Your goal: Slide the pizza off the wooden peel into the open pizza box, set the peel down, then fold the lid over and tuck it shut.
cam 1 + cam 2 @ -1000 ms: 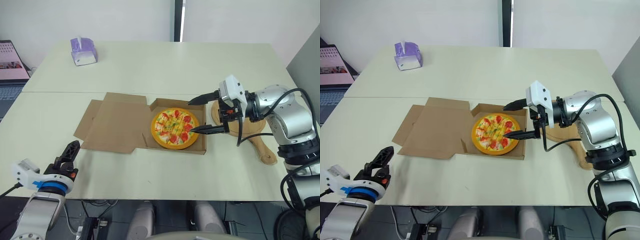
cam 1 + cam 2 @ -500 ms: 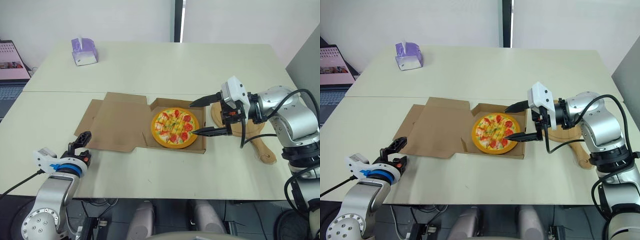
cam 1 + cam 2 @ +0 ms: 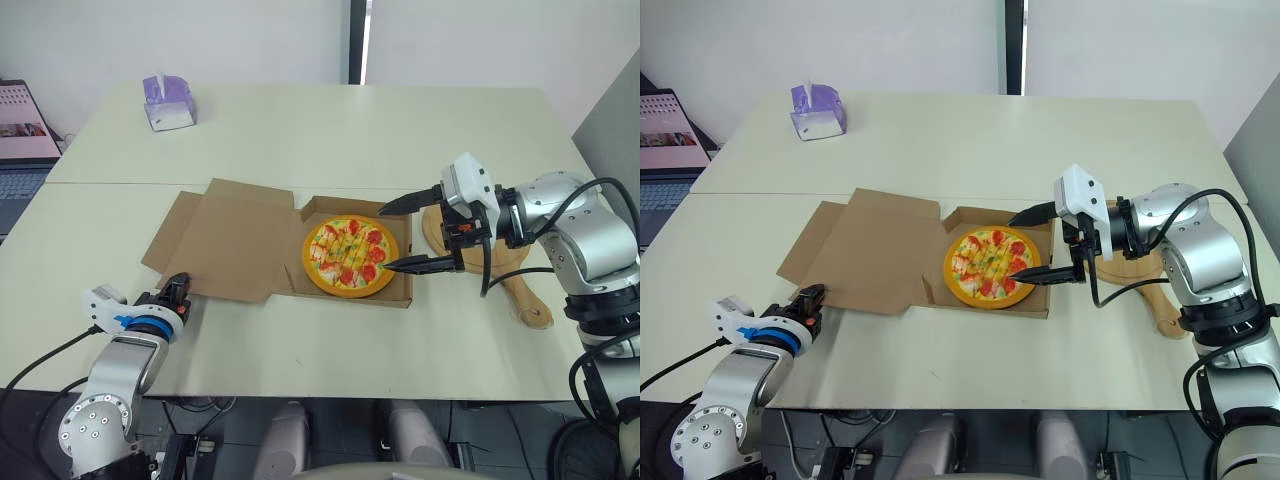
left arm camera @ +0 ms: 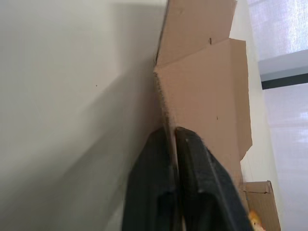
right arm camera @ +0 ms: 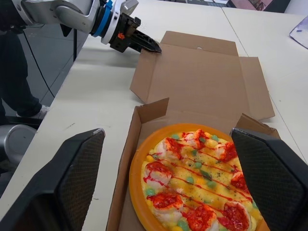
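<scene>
The pale desk [image 3: 300, 130] carries the open pizza box [image 3: 350, 297] at the centre of the head view, with its lid [image 3: 240, 240] spread out flat to the left of the tray. The wooden peel [image 3: 525, 300] lies on the desk at the right, partly under the right arm, so sliding and setting down look done. The pizza [image 3: 350, 255] sits inside the tray, so the step in hand is most likely folding the lid over.

The left gripper [image 3: 178, 293], at lower left, has its jaws pinched onto the thin cardboard at the lid's near-left corner; the left wrist view shows the edge caught between the two fingers. The right gripper [image 3: 386, 238] hovers at the tray's right side with its jaws spread wide, one finger past the far corner and one near the front wall, holding nothing.

To do the fold well, the left arm should probably swing the corner up and rightward in an arc about the hinge crease beside the pizza, not drag it along the desk, which would pull the whole box. A one-corner grip may twist the panel, so a slow lift is wise. The right gripper could steady the tray wall, then clear out before the lid comes down and the side flaps need tucking.
</scene>
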Controlling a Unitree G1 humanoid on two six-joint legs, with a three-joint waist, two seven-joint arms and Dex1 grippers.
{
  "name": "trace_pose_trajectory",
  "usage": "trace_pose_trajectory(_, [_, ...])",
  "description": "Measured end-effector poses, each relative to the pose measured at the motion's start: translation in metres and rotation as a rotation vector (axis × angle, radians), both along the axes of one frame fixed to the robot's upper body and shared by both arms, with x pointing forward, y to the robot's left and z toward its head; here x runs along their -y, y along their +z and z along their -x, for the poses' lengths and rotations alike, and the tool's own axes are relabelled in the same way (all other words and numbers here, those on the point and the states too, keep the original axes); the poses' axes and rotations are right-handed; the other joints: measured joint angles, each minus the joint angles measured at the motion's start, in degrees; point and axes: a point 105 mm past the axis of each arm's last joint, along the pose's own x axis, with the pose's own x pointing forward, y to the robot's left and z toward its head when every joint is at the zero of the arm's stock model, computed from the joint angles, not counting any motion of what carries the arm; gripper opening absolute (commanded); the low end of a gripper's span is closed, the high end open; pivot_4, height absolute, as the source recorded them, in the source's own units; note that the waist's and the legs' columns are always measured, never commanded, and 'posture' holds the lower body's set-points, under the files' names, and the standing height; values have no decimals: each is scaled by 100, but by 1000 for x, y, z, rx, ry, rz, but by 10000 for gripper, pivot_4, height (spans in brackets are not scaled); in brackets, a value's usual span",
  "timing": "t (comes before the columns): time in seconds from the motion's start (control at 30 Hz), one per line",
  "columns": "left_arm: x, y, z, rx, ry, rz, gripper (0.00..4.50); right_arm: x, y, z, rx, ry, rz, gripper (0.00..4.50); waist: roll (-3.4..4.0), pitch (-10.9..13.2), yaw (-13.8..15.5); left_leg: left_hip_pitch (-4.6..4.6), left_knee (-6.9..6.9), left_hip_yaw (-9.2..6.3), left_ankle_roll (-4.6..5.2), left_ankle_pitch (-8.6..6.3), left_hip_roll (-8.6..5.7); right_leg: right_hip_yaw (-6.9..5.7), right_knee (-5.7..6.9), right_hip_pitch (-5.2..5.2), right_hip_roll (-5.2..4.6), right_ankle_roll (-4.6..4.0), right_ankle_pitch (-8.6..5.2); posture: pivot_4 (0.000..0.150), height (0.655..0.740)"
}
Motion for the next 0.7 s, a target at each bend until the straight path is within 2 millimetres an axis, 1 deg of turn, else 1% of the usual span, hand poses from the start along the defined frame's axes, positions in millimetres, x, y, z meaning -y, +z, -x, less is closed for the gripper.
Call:
trace_pose_trajectory(0.2, [0, 6, 8, 6, -9, -45, 437, 0, 0, -5, 22, -38, -5, 45000, 0, 0, -7, 1, -1, 0, 0, 0, 1, 0, 0, 0, 0, 0, 0, 1500, 7400])
trace_pose_trajectory(0.3, [-2, 9, 10, 5, -15, -74, 437, -1, -4, -23, 67, -147, 0, 45000, -1, 0, -20, 2, -1, 2, -3, 1, 3, 1, 0, 0, 2, 0, 0, 1500, 7400])
trace_pose_trajectory(0.43, [-3, 19, 13, 27, -39, -139, 437, 2, -9, -51, 115, -285, -3, 45000, -3, 1, -24, 1, -3, 2, -5, 3, 2, 2, -1, -3, 3, -1, 0, 1500, 7400])
trace_pose_trajectory(0.53, [-7, 26, 13, 38, -51, -201, 0, 6, -12, -69, 164, -365, 32, 38844, -3, 1, -34, 1, -5, 6, -5, 3, 3, 4, -2, -4, 3, -1, 0, 1500, 7400])
trace_pose_trajectory(0.67, [-11, 36, 11, 57, -75, -290, 0, 8, -17, -92, 247, -439, 88, 25431, -3, 2, -44, 1, -6, 4, -6, 3, 4, 3, -2, -5, 6, -2, 0, 1500, 7400])
trace_pose_trajectory(0.7, [-14, 39, 8, 54, -93, -337, 0, 7, -19, -101, 279, -460, 114, 21929, -3, 1, -53, 3, -6, 6, -6, 3, 4, 4, 0, -5, 8, -2, -1, 1500, 7400])
